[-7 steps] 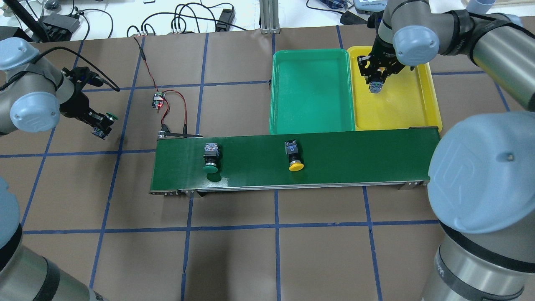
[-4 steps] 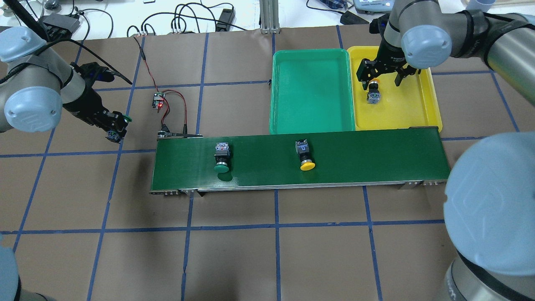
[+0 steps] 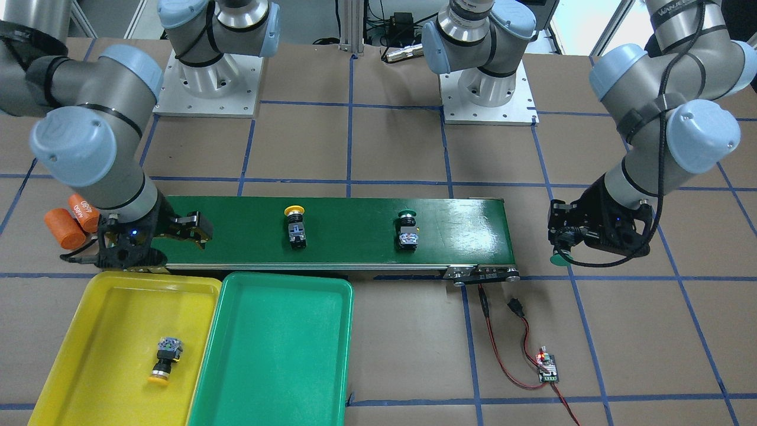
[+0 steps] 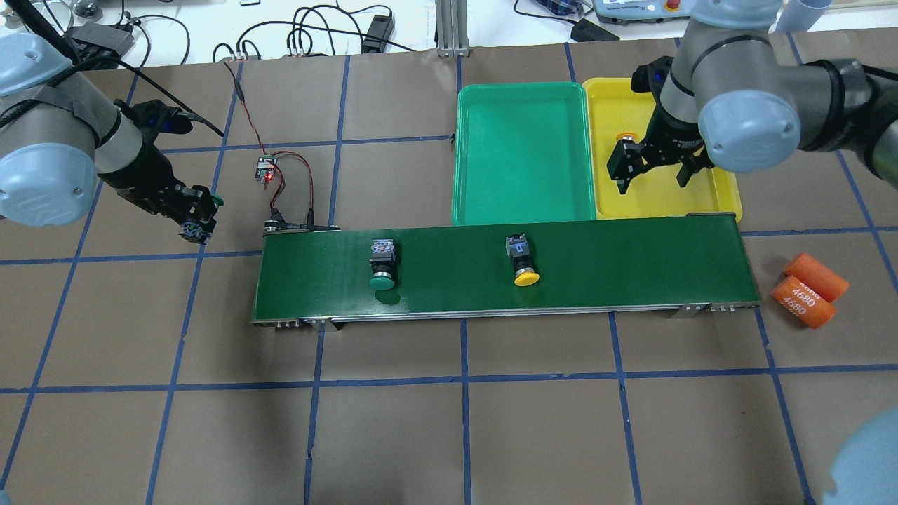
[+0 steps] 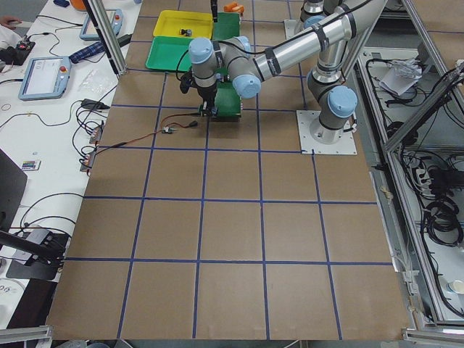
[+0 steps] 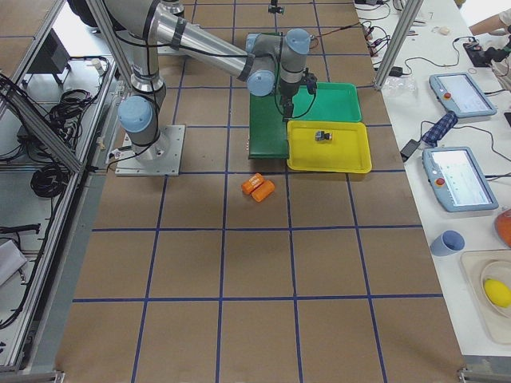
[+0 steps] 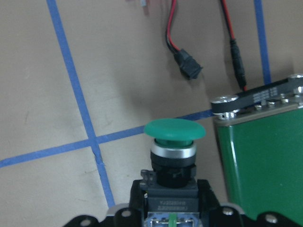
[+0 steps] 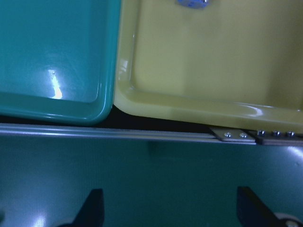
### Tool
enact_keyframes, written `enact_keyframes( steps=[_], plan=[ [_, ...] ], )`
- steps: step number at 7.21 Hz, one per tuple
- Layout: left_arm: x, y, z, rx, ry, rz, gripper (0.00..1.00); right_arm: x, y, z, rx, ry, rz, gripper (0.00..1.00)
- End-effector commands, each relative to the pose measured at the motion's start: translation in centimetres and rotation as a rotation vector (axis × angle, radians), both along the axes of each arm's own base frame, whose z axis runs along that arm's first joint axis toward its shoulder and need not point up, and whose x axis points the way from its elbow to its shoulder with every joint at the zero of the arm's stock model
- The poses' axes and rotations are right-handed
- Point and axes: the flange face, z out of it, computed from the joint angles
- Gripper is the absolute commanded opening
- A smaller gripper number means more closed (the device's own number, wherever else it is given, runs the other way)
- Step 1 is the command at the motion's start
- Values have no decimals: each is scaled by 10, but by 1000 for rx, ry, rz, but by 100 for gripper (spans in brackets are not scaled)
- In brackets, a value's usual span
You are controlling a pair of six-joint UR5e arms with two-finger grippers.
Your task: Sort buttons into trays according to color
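closest to my base runs the conveyor belt [image 4: 631, 259]. toward its left end a green button [image 4: 382, 270] lies on its side, cap facing me. further along to my right a yellow button [image 4: 521, 265] lies the same way. the two are well apart. off the belt's right end, on the brown table [image 4: 393, 435], two orange cylinders [image 4: 807, 289] marked 4680 lie side by side, touching.

off the belt's left end my left gripper [image 4: 196, 223] hangs above the table. its fingers are pinched on the black body of a second green button [image 7: 174, 130], whose cap points out away from my wrist. the belt's metal end sits just beside it.

my right gripper [image 4: 652, 179] hovers at the belt's far edge, where it meets the yellow tray [image 3: 106, 337]. its fingers [image 8: 94, 210] are spread wide, nothing between them.

beyond the belt the trays sit just beside each other, both up against the belt's far edge. the green tray [image 4: 523, 154] is nearer the middle and the yellow one is to its right. in the yellow tray a second yellow button [image 3: 164, 359] lies on its side, cap pointing away from me.

out to my left, past the belt's end, a small circuit board [image 4: 265, 170] with a red light lies on the table. red and black wires run from it toward the belt.
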Motion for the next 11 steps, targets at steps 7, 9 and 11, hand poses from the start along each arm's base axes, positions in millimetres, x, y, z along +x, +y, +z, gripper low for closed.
enact_keyframes(
  steps=[7,9,11],
  plan=[
    [-74,31,-41,78,31,97,0,105,58,-16,-69,-101,-169,100],
    [-76,38,-64,8,13,197,0,119,62,-44,-40,10,-111,86],
    [-74,33,-63,-28,13,177,0,120,43,-43,-118,73,-93,35]
  ],
)
